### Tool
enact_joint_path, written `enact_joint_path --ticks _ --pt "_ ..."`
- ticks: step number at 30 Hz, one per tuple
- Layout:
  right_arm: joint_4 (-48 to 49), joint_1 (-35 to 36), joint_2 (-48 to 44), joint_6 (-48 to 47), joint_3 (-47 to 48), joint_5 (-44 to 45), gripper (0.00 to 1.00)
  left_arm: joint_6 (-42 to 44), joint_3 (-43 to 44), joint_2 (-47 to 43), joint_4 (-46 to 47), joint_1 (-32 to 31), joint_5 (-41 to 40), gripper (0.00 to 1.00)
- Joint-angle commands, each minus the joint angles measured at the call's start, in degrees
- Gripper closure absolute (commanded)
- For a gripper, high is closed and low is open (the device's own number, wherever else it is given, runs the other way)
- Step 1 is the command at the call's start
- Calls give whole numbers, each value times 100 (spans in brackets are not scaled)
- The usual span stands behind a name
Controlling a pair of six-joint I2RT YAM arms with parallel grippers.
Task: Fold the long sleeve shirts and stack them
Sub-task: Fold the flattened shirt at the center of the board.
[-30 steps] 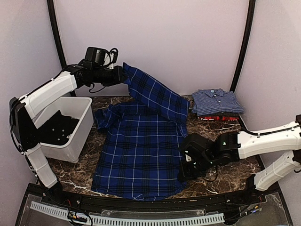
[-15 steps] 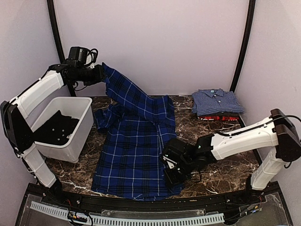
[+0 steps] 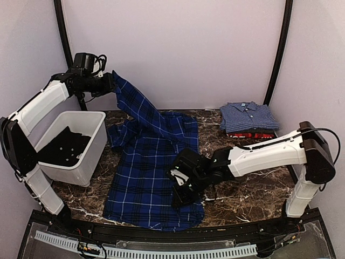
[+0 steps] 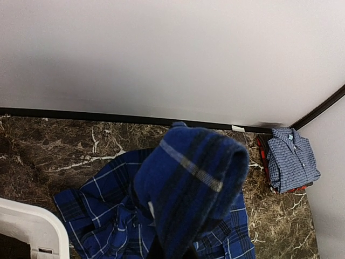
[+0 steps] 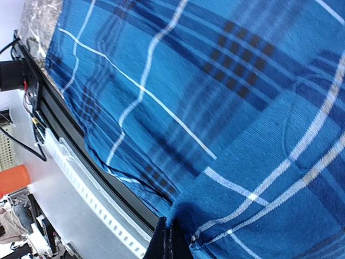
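The large deep-blue plaid shirt lies spread on the marble table. My left gripper is shut on its sleeve, held high at the back left, so the sleeve hangs down to the body; the cloth fills the lower middle of the left wrist view. My right gripper is shut on the shirt's right edge, folded over the body near the front; the cloth shows in the right wrist view. A folded lighter blue fine-check shirt lies on a folded red shirt at the back right; both also show in the left wrist view.
A white bin holding dark cloth stands at the left, beside the shirt. The table's front rail runs close to the shirt's hem. Black frame posts stand at both back corners.
My left gripper has carried the sleeve leftward and stayed high. My right gripper has dragged the shirt's right edge leftward over the body, narrowing the spread shirt.
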Motion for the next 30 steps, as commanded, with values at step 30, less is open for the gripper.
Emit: enact_joint_path --ticks 30 --pt "627 -96 587 69 200 -537 100 26 666 -26 486 94 308 100"
